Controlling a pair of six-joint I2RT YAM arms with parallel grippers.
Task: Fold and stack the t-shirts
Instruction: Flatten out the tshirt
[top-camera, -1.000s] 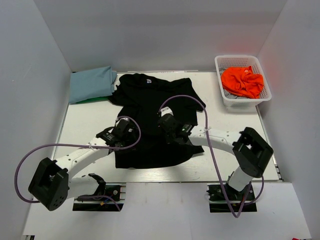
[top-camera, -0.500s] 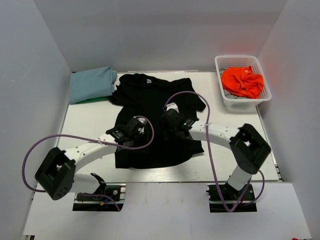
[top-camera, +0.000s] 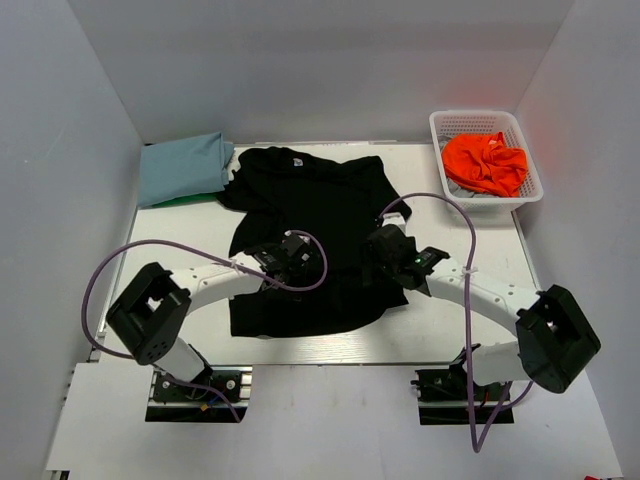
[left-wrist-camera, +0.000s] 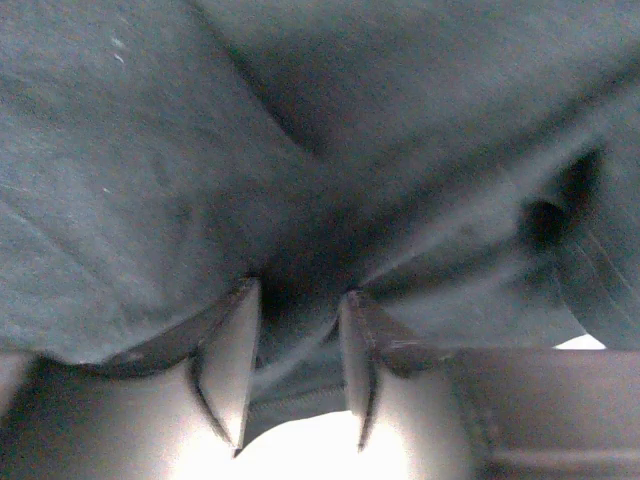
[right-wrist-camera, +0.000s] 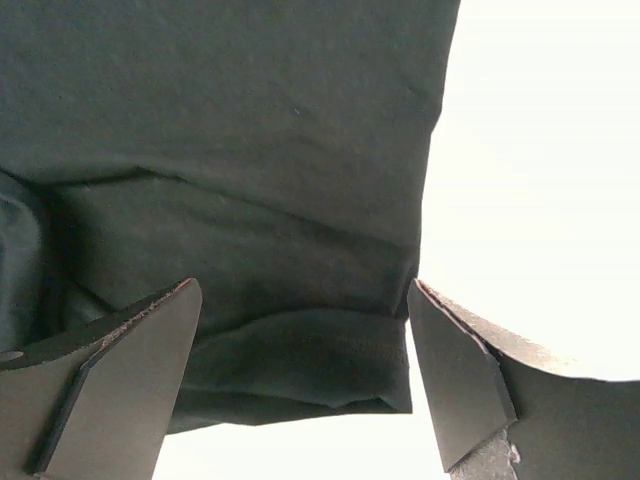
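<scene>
From above, one black t-shirt (top-camera: 310, 200) lies spread on the table. To its far left sits one folded light blue tee (top-camera: 182, 168) with one green tee (top-camera: 175, 201) peeking out beneath it. To its far right, one orange tee (top-camera: 485, 162) fills the single basket (top-camera: 478, 116). Both arms work over the black shirt's lower half, so its fold looks under way.

The left wrist view shows the left gripper (left-wrist-camera: 300, 320) partly closed, with a ridge of black cloth between its closing fingers.

The right wrist view shows the right gripper (right-wrist-camera: 300, 290) gaping wide and empty over the shirt's right hem. It likely needs to drop and pinch that hem next.
</scene>
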